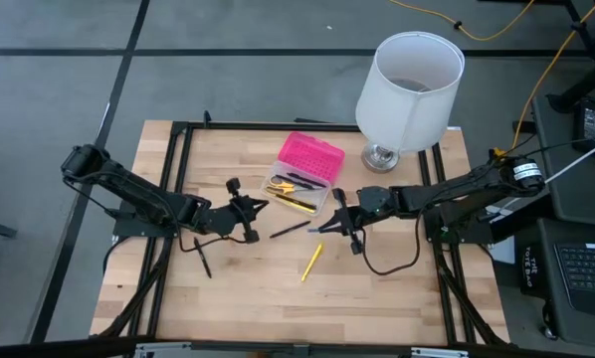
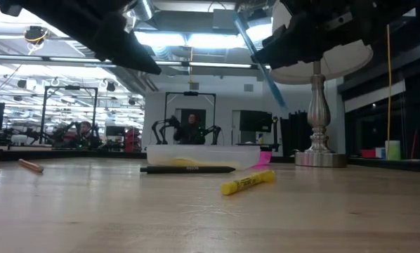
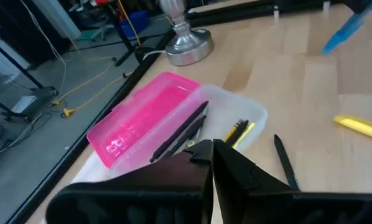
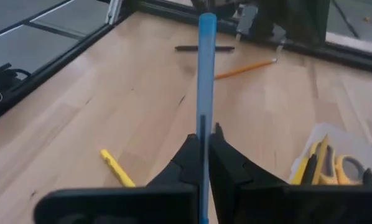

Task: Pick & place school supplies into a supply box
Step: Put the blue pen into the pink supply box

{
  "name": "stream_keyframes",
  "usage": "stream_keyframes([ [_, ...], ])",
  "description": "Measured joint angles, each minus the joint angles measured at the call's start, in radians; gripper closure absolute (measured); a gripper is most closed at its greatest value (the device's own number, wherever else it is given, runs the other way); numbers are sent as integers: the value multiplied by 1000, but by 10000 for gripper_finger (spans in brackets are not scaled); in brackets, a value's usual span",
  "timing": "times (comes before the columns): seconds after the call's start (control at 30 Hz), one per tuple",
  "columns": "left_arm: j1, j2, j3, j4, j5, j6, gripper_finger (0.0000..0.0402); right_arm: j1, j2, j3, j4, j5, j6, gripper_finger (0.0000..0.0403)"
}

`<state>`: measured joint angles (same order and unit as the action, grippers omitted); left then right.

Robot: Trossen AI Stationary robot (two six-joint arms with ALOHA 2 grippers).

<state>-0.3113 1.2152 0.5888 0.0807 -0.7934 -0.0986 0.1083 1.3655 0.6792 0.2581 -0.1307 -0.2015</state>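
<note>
Pinching the blue pen (image 4: 206,74) near its middle just beside the supply box (image 1: 305,171), the right gripper (image 1: 329,225) risks dropping it outside the clear half if it tilts, while the left gripper (image 1: 250,211) waits empty and closed on the box's other side.

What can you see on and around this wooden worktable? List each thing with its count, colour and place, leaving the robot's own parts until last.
Plastic pencil case: one, pink half and clear half, table's middle, holding yellow-handled scissors and pencils.
Blue pen: one, clamped in the right claw above the table.
Yellow marker: one, lying on the table, nearer the front edge than the case.
Black pens: two, one beside the case, one near the left arm.
Orange pencil: one, on the table by the left arm.
White lamp: one, silver base, back right corner.
Left claw: one, black, shut, empty.
Right claw: one, black, shut on the pen.
</note>
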Motion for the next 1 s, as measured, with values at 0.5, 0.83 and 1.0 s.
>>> stream_keyframes([
  [0.5,1,0,0,-2,243,-2,396,1,0,0,30,-2,17,387],
  [0.83,1,0,0,-2,353,-2,400,1,0,0,29,-2,12,387],
  [1.0,1,0,0,-2,353,-2,397,1,0,0,45,0,-14,387],
])
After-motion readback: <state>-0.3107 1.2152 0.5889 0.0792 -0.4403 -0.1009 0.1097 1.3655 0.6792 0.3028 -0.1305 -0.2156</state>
